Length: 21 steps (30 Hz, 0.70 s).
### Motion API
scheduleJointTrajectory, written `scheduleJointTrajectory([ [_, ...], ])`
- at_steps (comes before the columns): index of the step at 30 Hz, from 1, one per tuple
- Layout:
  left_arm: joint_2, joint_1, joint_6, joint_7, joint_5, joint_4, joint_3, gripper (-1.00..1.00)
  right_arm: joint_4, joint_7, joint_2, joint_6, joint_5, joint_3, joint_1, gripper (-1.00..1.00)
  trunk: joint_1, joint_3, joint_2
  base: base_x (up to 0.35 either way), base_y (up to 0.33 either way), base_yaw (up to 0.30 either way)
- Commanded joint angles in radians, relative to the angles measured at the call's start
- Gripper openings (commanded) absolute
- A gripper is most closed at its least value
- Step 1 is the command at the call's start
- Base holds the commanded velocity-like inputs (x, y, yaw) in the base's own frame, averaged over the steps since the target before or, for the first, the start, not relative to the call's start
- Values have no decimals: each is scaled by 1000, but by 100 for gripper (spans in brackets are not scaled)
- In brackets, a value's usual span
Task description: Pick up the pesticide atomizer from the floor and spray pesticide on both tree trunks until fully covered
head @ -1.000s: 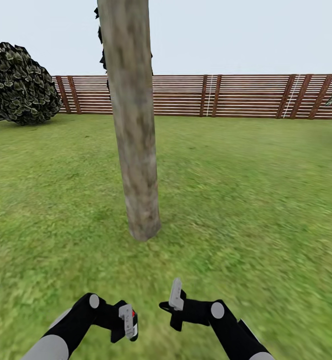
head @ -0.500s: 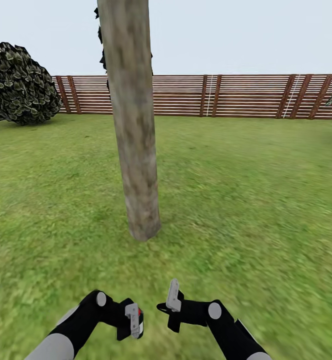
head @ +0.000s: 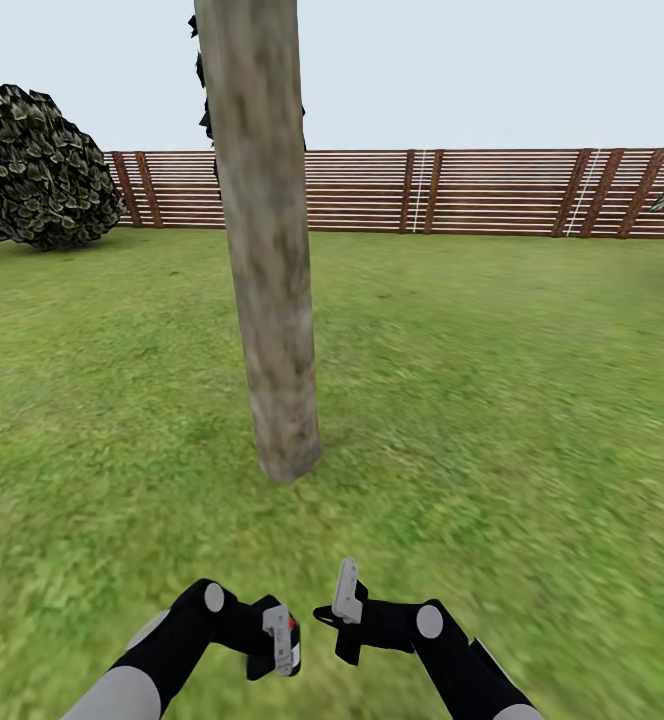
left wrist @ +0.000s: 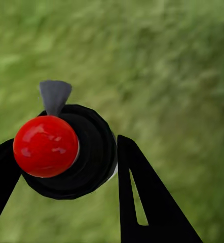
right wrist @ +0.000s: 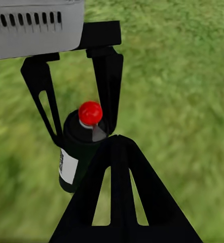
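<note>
Black, round, red-capped pesticide atomizer (left wrist: pixel 66 152) sits squeezed between the left gripper (head: pixel 277 640) fingers, right gripper (head: pixel 344 610) pinched empty, thick mottled grey-brown tree trunk (head: pixel 267 250) ahead, looking unsprayed.

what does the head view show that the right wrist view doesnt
The head view alone takes in the tree trunk standing on the lawn, the slatted wooden fence behind it, a dark leafy bush and both arms. The right wrist view alone gives a close look at the atomizer: a dark bottle with a red cap and white label, held between the left gripper's fingers, and the shut right gripper in front. Both share the grass and the left gripper holding the atomizer.
</note>
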Motion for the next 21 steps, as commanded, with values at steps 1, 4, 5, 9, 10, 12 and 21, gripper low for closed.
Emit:
scheduleJointTrajectory([
  [1,-1,-1,-10,-1,-8,-1,1,-100,-2,0,0,-5,9,-1,0,-100,0,-1,0,0,0,0],
  [4,-6,-1,-11,-2,-6,-5,1,-100,-2,0,0,-5,9,-1,0,-100,0,-1,0,0,0,0],
  [5,-8,-1,-11,-3,-5,-9,1,-100,-2,0,0,-5,9,-1,0,-100,0,-1,0,0,0,0],
  [9,-13,0,-11,-43,-4,-35,2,-100,-4,0,0,-5,9,-1,0,-100,0,-1,0,0,0,0],
  [10,-13,0,-11,-45,-4,-36,2,-100,-4,0,0,-5,9,-1,0,-100,0,-1,0,0,0,0],
  [12,-13,0,-10,-49,-3,-38,2,-100,-4,0,0,-5,9,-1,0,-100,0,-1,0,0,0,0],
  [21,-25,0,-10,-53,-3,-49,2,-100,-5,0,0,-5,8,-1,0,-100,0,-1,0,0,0,0],
])
